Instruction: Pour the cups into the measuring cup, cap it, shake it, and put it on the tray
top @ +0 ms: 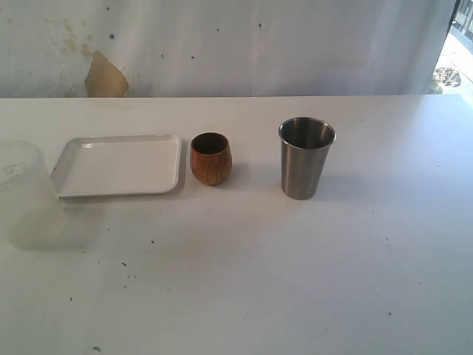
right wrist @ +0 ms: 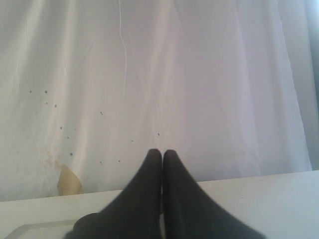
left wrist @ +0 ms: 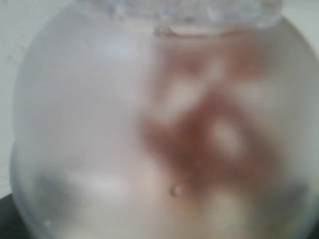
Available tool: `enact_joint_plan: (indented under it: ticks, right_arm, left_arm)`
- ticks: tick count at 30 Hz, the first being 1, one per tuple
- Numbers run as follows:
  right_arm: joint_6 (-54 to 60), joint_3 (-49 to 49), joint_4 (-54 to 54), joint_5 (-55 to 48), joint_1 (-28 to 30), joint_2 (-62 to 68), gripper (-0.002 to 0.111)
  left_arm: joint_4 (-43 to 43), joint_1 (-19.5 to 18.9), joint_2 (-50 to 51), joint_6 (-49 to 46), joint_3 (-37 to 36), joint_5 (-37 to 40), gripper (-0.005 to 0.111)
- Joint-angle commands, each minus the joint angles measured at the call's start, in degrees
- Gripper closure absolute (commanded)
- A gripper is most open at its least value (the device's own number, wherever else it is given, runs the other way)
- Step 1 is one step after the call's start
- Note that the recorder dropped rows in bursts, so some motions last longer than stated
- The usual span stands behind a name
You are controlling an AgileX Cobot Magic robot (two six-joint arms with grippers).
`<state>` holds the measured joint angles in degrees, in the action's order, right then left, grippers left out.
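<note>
**Task state at one moment, near to far.**

Nearest, at the left edge of the exterior view, a frosted vessel [top: 26, 196] stands over the counter [top: 259, 281]. It also fills the left wrist view [left wrist: 99, 124], where a blurred red-brown patch shows in or through it. Whether that patch is contents cannot be told, nor whether this vessel is the measuring cup. The left gripper itself is outside the exterior view, and it cannot be told whether it clasps the vessel or merely stands spread.

Beyond the vessel, three things stand in a row across the counter, each apart from the next:
- **Left:** the tray [top: 118, 138], just beside the vessel, with nothing on it.
- **Middle:** the wooden cup [top: 211, 159], upright.
- **Right:** the tumbler [top: 304, 166], upright.

Both cups have dark interiors, and their fill cannot be read.

The right gripper [right wrist: 162, 154] is pressed together on nothing. It hangs above the counter and faces the white backdrop [top: 259, 44], which is farthest. Neither arm appears in the exterior view, and no cap is visible anywhere.

**Progress, as a judgement:**
- **Pouring:** both cups stand on the counter away from the vessel, so no pour is under way. Whether either pour is done cannot be settled.
- **Left to do:** capping, shaking and placing on the tray appear to remain.
</note>
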<state>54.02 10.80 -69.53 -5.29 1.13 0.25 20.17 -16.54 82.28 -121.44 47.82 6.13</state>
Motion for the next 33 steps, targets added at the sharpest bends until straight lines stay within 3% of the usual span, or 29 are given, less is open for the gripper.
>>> enact_joint_plan:
  ticks: [1,33]
  right_arm:
    - [-0.26,-0.23,0.21,0.26,0.1,-0.25,0.108]
    - [-0.26,-0.23,0.21,0.26,0.1,-0.25,0.108]
  left_arm:
    - [-0.76,0.17,-0.62,0.08,0.77,-4.94,0.107]
    - [-7.82,0.17,-0.73,0.08,0.77,-7.76,0.107]
